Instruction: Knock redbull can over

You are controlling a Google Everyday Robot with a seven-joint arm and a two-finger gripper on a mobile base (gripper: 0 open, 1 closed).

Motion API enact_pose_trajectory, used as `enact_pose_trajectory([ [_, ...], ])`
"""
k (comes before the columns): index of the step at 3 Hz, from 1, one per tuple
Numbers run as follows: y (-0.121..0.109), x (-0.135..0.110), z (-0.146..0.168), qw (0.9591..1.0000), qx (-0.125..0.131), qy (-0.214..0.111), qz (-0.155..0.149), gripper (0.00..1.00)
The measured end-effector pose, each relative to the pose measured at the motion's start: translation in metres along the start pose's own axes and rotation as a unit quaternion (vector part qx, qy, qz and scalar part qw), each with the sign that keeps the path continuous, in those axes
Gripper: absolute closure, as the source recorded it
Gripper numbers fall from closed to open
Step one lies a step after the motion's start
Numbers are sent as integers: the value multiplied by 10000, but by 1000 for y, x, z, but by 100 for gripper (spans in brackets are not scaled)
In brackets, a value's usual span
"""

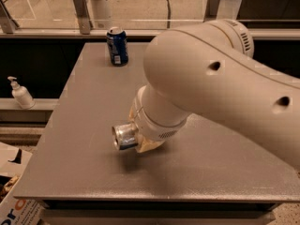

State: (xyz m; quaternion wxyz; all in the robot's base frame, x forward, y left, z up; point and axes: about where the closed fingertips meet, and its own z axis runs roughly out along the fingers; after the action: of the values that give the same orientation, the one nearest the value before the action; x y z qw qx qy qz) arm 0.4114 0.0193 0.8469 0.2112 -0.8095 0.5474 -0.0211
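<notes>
Gripper [136,134] sits low over the middle-left of the grey table [84,172], at the end of one big white arm [211,83] coming in from the right. Its two tan fingers [151,146] are closed on the redbull can [124,136], one above and one below. One redbull can: it lies sideways in the grip, shiny silver top pointing left, body mostly hidden by the wrist, a shadow on the tabletop just under it. One darker blue can [116,46] stands upright near the table's far edge, well apart from the gripper. One white pump bottle [20,93] stands on a ledge to the left, off the table. One cardboard box [16,207] at bottom left.
</notes>
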Motion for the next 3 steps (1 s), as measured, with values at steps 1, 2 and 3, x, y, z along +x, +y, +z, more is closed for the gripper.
enact_pose_trajectory([
  [1,4,7,3,9994,-163,274,-123,100],
  [2,5,13,2,9978,-326,503,-277,100],
  [3,5,16,1,9952,-505,690,-482,100],
])
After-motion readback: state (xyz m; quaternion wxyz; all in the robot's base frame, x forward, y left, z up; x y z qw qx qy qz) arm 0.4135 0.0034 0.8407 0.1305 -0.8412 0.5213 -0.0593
